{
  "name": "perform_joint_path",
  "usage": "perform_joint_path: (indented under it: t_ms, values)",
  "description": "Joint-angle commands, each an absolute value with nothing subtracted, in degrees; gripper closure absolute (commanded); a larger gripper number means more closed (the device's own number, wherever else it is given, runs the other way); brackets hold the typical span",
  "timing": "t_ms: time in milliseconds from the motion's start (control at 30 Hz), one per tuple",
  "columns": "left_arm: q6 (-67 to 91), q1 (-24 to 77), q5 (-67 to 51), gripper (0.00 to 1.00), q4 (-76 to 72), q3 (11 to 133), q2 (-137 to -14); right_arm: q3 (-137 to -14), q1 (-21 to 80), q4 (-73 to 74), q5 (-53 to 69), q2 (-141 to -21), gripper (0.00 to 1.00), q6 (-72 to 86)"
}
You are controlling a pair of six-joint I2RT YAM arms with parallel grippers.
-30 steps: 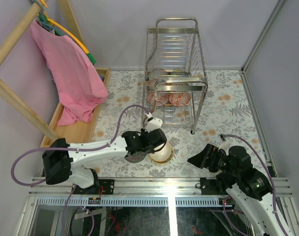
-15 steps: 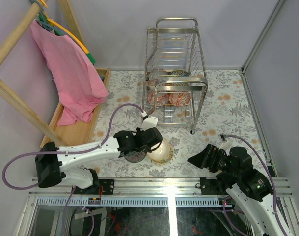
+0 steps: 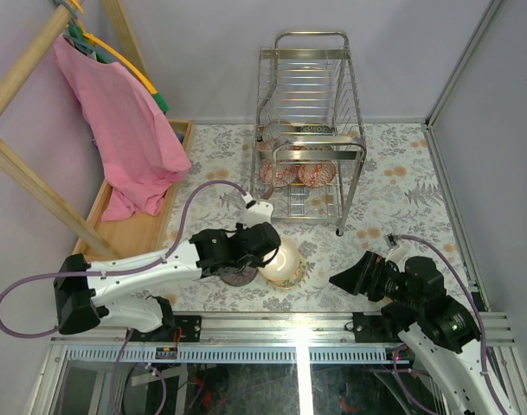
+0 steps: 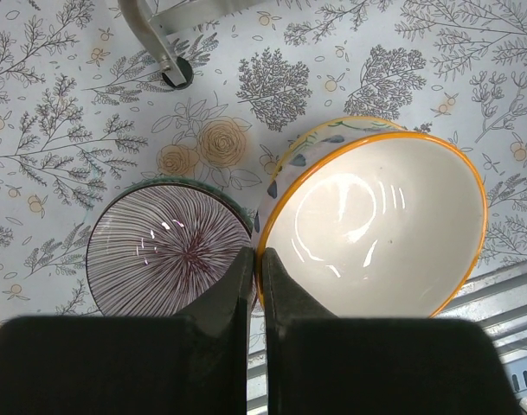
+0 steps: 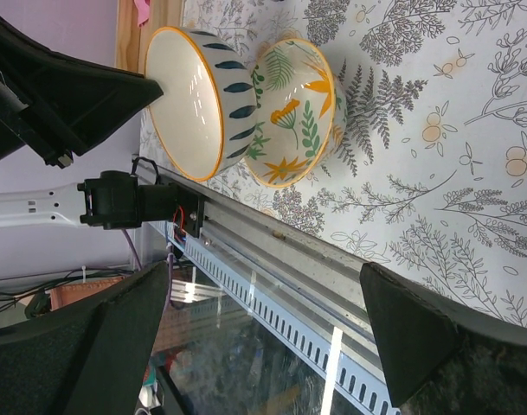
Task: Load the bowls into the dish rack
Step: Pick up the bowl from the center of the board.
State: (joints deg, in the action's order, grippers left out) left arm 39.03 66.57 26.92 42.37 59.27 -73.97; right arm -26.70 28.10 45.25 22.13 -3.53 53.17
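Left arm [image 3: 151,268] has swung its shoulder end toward the lower left of the top view since the earlier frame, and the bowl it carries sits slightly higher in frame and more tipped; right arm unchanged

- dish rack [image 3: 350,95]: upper centre of the top view, standing on the floral tablecloth [image 3: 401,190]. Two red-white bowls [image 3: 280,175] on edge in the lower tier, one grey bowl [image 3: 311,130] behind them, tier unclear
- pink cloth [image 3: 125,130]: upper left, hanging from a hanger above a wooden tray [image 3: 138,232] at the left edge
- left gripper [image 4: 255,259]: jaws pinched tight on the rim of the cream bowl [image 4: 375,233], one finger inside, one outside. In the top view that gripper [image 3: 263,246] is lower centre, well short of the rack
- cream bowl: orange rim, blue leaf marks outside, tilted well over in the right wrist view [image 5: 194,95], mouth facing frame left
- leaf-pattern bowl [image 5: 298,112]: upright on the cloth just right of the cream bowl in that view; in the left wrist view only an arc of its rim [image 4: 350,124] shows past the cream bowl. Can't tell whether the two touch
- striped bowl [image 4: 163,246]: lower left of the left wrist view, flat on the cloth, just beside the closed fingers
- right gripper [image 3: 354,278]: lower right of the top view, jaws spread wide, holding nothing, pointing toward the two bowls; in its own view [image 5: 263,272] the fingers frame the table's edge rail
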Motion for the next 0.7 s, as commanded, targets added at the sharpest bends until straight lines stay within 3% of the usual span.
perform_joint_path:
  t_ms: [0,667]
  values:
    - [40.82,67.04,27.59,1.00,41.95,61.95,-71.50,-26.65,27.87,41.79,25.48,-5.34,0.01,53.19]
    - [42.34,69.03,26.46,1.00,45.07,68.29,-73.77,-28.95,27.89,30.69,27.33,-18.48,0.02,50.49]
